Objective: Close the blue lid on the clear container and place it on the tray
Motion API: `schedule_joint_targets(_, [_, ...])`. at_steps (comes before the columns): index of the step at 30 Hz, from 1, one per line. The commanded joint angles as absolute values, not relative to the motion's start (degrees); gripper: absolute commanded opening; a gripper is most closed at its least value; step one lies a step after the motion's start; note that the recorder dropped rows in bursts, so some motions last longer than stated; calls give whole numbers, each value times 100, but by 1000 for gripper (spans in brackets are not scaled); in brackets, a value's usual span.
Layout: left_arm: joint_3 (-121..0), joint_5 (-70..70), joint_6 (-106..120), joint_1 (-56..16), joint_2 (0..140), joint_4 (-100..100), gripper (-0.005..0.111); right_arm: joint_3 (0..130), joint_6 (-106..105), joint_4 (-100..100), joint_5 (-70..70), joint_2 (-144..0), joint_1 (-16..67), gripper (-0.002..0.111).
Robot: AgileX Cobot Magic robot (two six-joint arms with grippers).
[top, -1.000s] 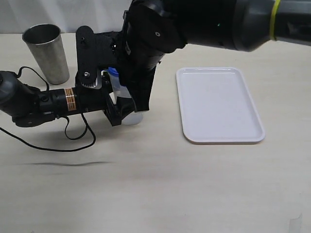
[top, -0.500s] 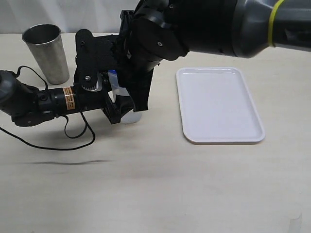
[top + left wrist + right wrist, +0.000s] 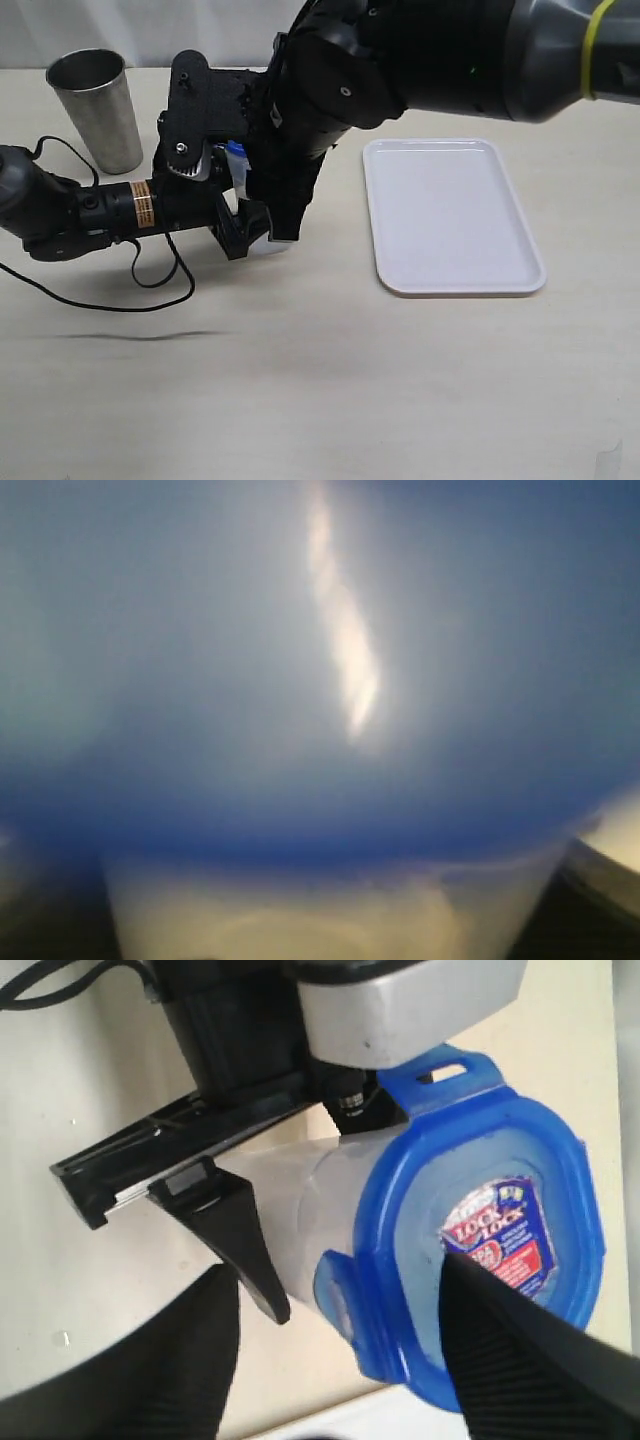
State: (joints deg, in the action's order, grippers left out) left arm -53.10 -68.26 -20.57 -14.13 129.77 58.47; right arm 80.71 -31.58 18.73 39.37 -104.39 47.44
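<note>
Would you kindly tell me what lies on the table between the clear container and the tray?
Nothing: in the exterior view, the tabletop between the clear container and the tray is bare.

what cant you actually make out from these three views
- Exterior view: the right arm hides most of the tall translucent plastic container and the small bright-blue plastic lid, so the flaps cannot be checked.
- Left wrist view: too close; only blurred blue lid and pale container wall.
- Right wrist view: the right gripper's dark fingers are blurred and cover part of the lid; contact is unclear.
</note>
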Motion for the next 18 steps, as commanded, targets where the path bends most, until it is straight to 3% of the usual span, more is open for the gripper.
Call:
schedule_joint_targets(1, [-5277,-6996,-2126,-1471,12984,6121,0,7993,-3206,1354,3998,-10052,4676,56])
schedule_joint_targets(6, [-5277,-6996,-2126,-1471,12984,6104,0,7993,-3012,1203,3751,-9850,4676,56])
schedule_joint_targets(10, [-5277,-6996,-2126,-1471,12984,6103,0,8279,-711,2067,3509,-9826,4664,48])
schedule_joint_targets(14, [-5277,-6996,-2126,-1471,12984,6103,0,8934,1135,2326,4340,-9839,4641,40])
schedule_joint_targets(18, [-5277,-6996,-2126,-1471,12984,6103,0,9363,1082,1563,5042,-9853,4398,40])
